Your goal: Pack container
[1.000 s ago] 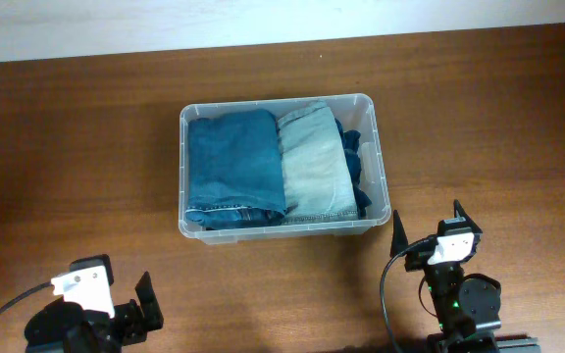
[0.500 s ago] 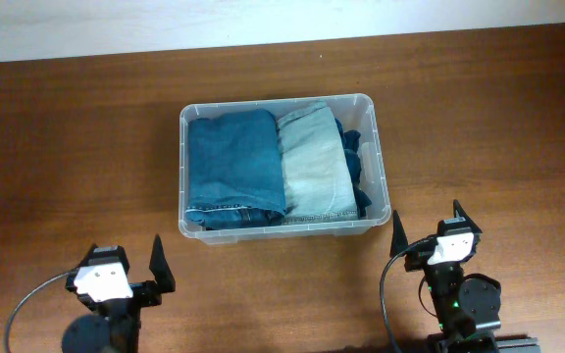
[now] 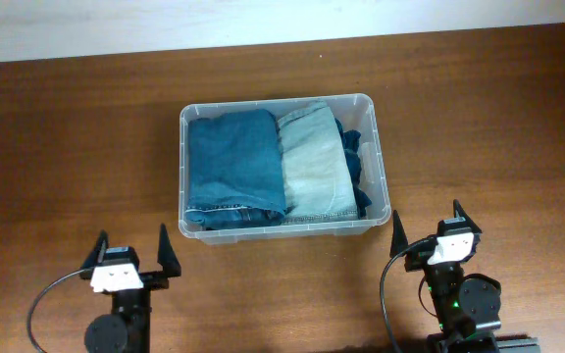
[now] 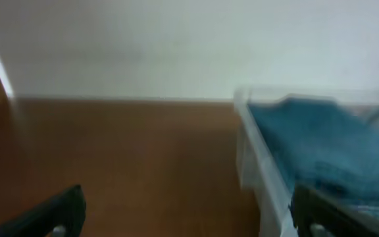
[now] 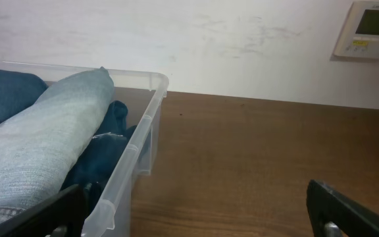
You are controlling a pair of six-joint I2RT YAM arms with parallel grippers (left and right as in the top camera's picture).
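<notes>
Brown wooden desk (image 3: 67, 147), white wall (image 5: 242, 39) behind. Container (image 3: 279, 101) central. Left gripper (image 3: 130, 240) at 7 o'clock and right gripper (image 3: 427, 214) at 5 o'clock both gape empty.

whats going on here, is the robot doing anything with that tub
Nothing is being handled. The container holds folded clothes: dark blue jeans on the left, light blue jeans beside them and a darker piece at the right end. The left hand and right hand sit open and empty, both short of the container.

No text, label, brand or number can be read anywhere; the white wall-mounted control panel (image 5: 372, 29) bears markings too small to make out
</notes>
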